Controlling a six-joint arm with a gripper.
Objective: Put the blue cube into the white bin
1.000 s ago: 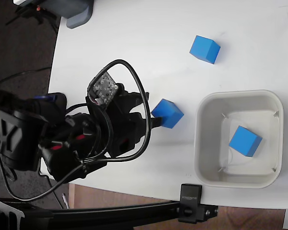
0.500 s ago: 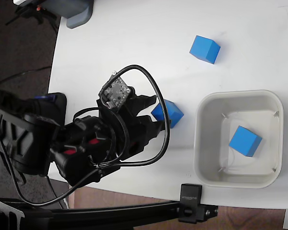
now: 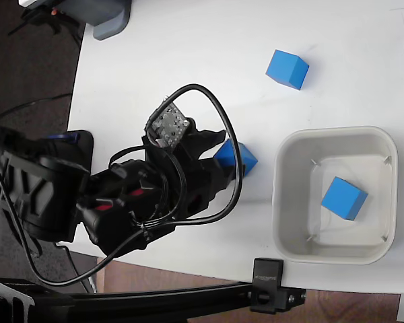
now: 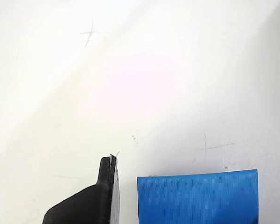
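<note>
- The table is being used as the work surface; everything below is placed by the white bin.
- The arm is being reached in from the left of the bin in the fixed view, probably so that the fingers can straddle the nearest cube.
- The white bin is being kept open-topped by the table's lower right edge, with one blue cube already lying inside it.
- The gripper is being held spread, one finger showing just beside the cube's flank in the wrist view with a thin gap; no grasp is being made yet.
- The blue cube is sitting on the table just left of the bin, between the fingers.
- Another cube is lying well above the bin, untouched.
</note>
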